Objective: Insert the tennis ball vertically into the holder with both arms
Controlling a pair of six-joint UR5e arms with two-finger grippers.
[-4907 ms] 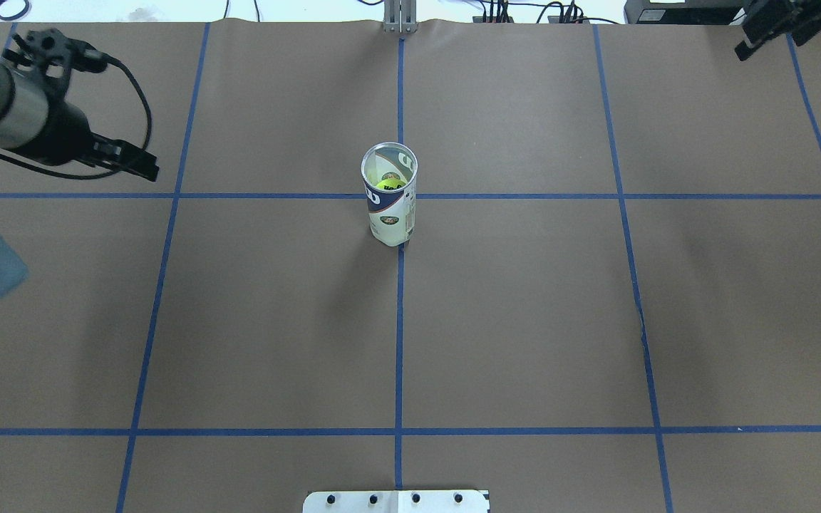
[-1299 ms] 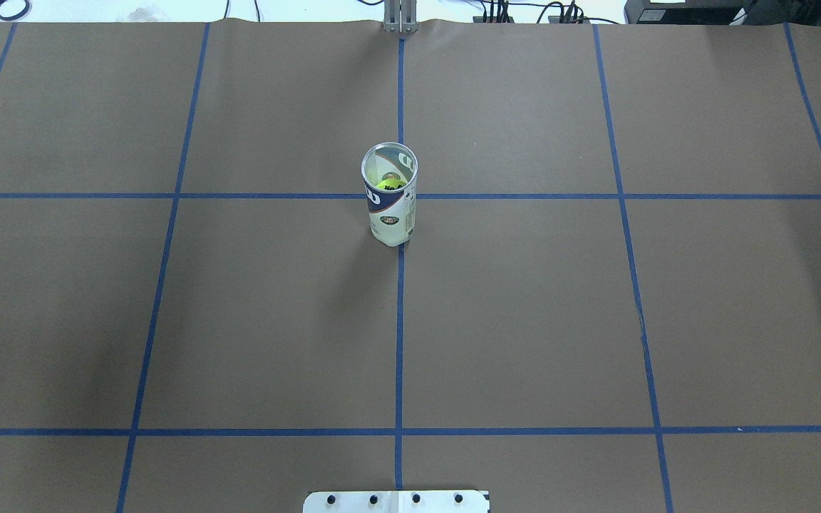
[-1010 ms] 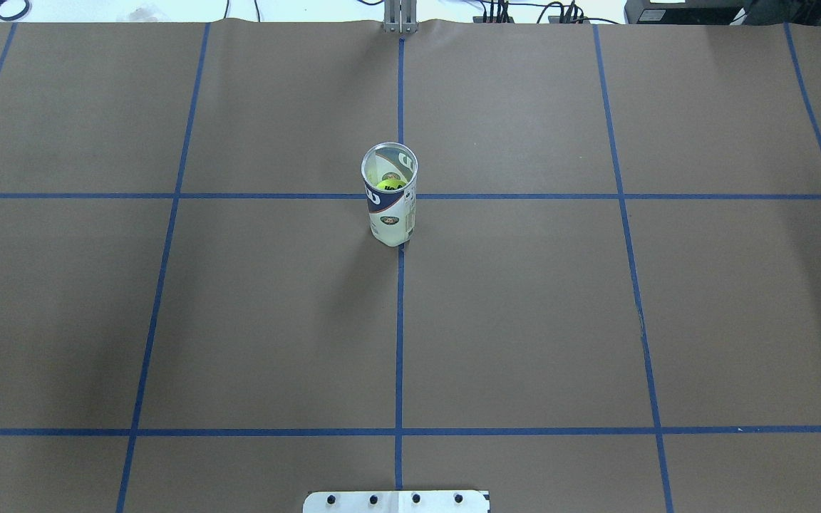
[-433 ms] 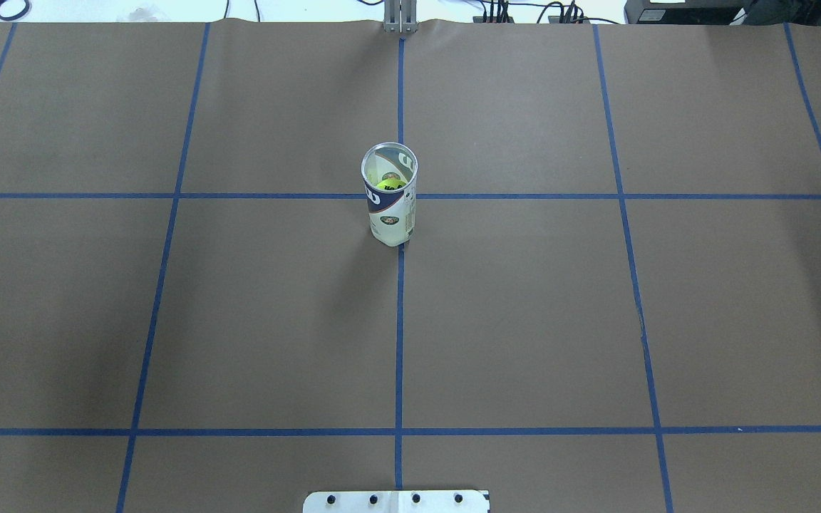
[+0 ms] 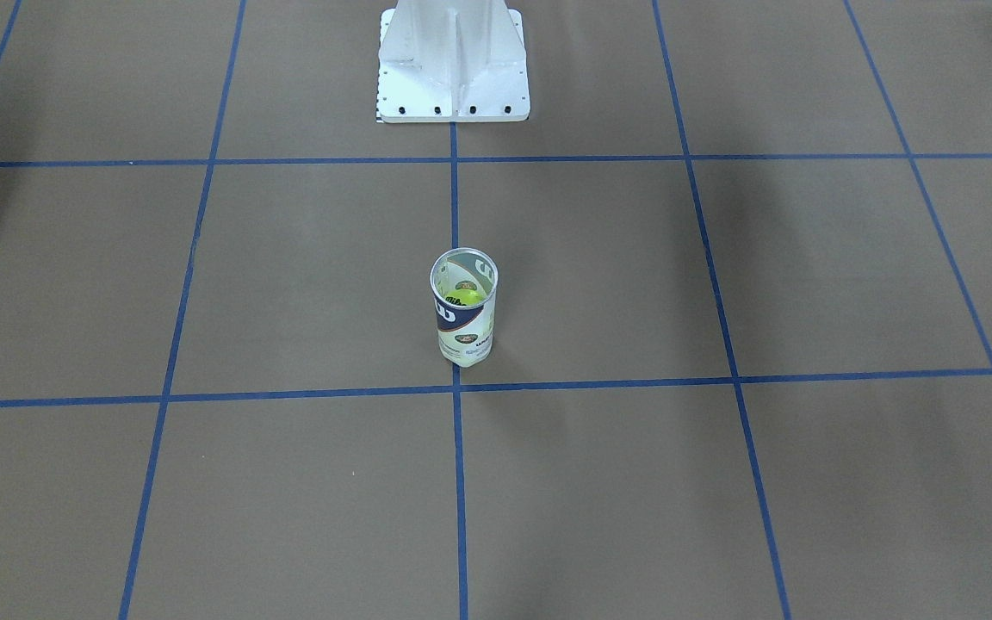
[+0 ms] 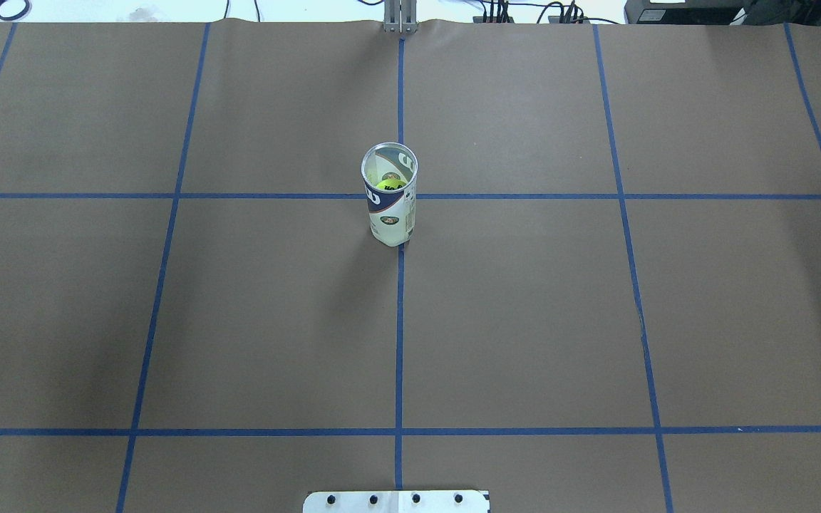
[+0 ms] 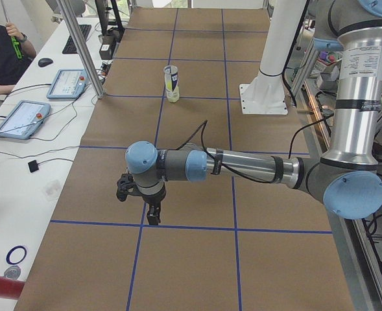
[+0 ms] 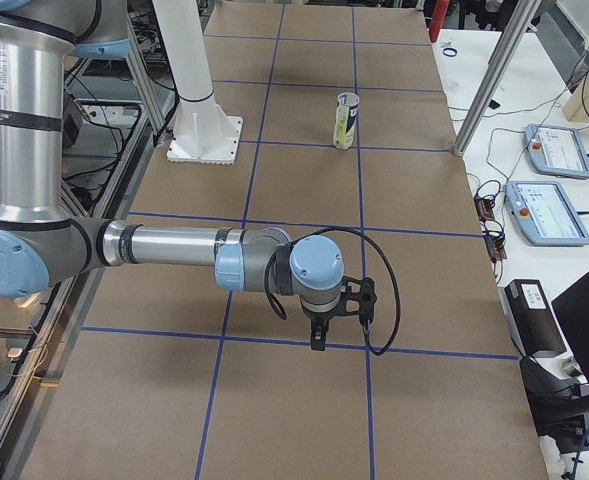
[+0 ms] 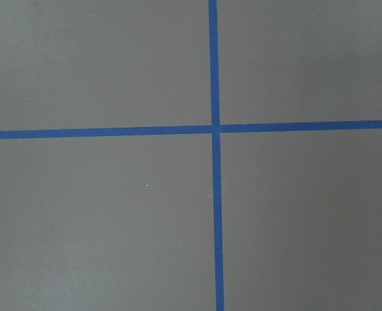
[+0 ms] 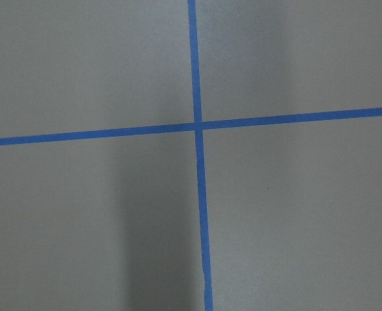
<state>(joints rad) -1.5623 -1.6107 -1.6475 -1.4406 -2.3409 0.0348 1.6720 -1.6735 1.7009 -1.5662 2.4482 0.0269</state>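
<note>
Holder (image 6: 390,206): stood upright, desk (image 6: 524,320) centre; you'd read a rounded white letter on navy.
Ball (image 6: 388,185): sat inside.
L gripper (image 7: 153,217): toward left edge; couldn't tell opening.
R gripper (image 8: 318,338): toward right edge; couldn't tell either.

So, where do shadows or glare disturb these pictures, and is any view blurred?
Overhead exterior: the holder throws a soft shadow toward the lower left, and the strip beyond the brown paper is washed out white. Right wrist-mounted: a dark vertical band of shadow lies left of the tape cross. Left wrist-mounted: even light, sharp. No view looks blurred.
</note>
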